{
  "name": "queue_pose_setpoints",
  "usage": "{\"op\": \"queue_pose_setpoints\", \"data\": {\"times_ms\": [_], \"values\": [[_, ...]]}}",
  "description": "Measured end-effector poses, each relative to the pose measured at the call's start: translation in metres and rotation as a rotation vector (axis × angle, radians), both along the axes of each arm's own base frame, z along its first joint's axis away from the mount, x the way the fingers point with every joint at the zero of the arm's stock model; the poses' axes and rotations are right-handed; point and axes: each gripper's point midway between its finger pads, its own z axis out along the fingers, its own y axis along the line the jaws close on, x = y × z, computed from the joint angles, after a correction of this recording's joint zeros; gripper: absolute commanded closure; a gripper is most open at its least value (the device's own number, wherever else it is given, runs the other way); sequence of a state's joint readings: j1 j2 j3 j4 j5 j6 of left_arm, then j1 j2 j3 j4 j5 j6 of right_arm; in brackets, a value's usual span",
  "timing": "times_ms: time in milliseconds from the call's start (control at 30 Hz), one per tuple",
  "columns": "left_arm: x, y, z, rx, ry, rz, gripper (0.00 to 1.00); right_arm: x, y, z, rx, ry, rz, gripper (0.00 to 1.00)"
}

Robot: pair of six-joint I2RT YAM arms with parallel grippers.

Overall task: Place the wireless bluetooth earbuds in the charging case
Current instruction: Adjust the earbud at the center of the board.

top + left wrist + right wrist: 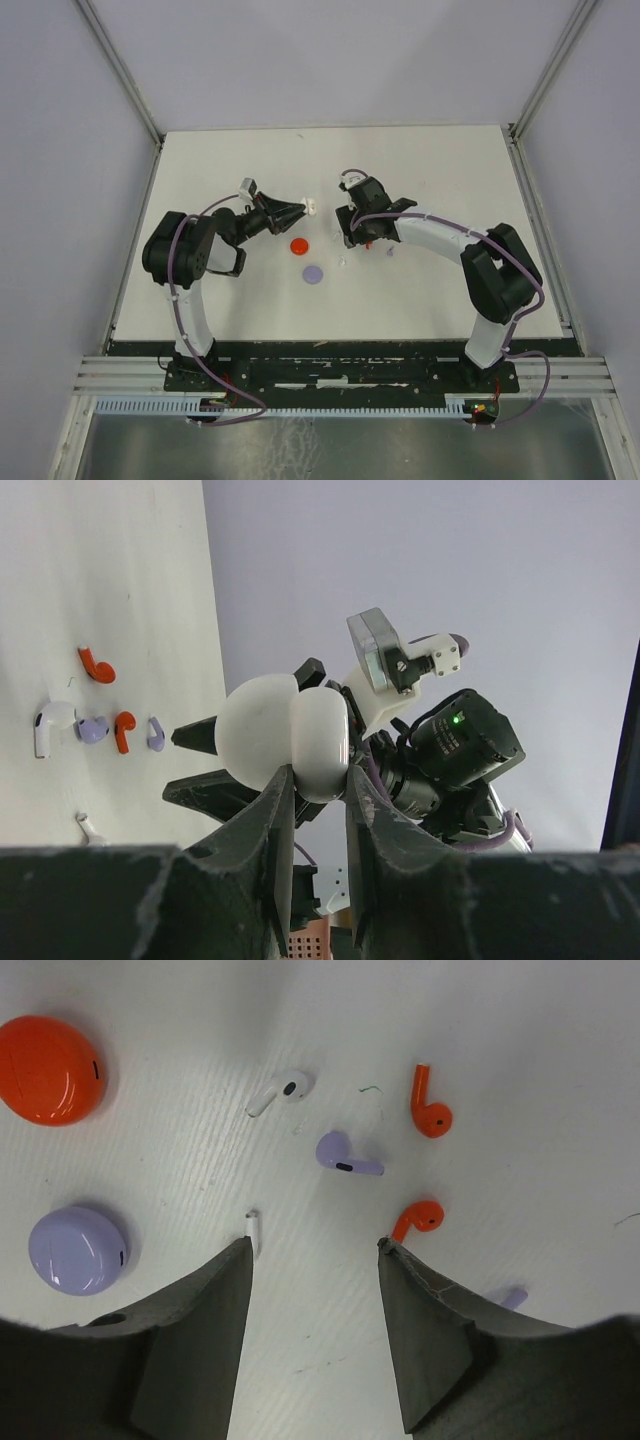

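Observation:
My left gripper point(318, 775) is shut on a white charging case point(290, 735), held up off the table point(430, 180) with its two rounded halves side by side. In the top view this gripper point(300, 210) faces the right gripper point(345, 240). My right gripper point(314, 1245) hangs open just above the table, only bare surface between its fingers. The earbuds lie around it: a white earbud point(280, 1090), a purple earbud point(345, 1153), a red earbud point(430, 1110), and a second red earbud point(420, 1218) at the right fingertip. A white stem point(252, 1230) shows at the left fingertip, a purple one point(510, 1298) behind the right finger.
A red round case point(50, 1070) and a pale purple round case point(78, 1250) lie shut on the table left of the right gripper; in the top view the red case point(299, 245) and purple case point(315, 273) sit between the arms. Grey walls enclose the table.

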State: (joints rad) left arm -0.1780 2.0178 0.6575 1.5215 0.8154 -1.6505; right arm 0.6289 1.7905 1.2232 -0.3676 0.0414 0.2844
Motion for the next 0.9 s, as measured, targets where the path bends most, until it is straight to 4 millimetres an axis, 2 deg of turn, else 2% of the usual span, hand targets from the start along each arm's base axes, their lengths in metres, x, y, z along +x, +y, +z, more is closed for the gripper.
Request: {"op": "queue_pose_setpoints", "data": {"times_ms": [367, 900], "values": [[-0.003, 0.002, 0.008, -0.003, -0.019, 0.000, 0.97, -0.023, 0.022, -0.001, -0.019, 0.015, 0.065, 0.39], [-0.005, 0.007, 0.003, 0.001, 0.001, 0.009, 0.97, -0.040, 0.029, -0.024, -0.103, 0.041, 0.096, 0.37]]}}
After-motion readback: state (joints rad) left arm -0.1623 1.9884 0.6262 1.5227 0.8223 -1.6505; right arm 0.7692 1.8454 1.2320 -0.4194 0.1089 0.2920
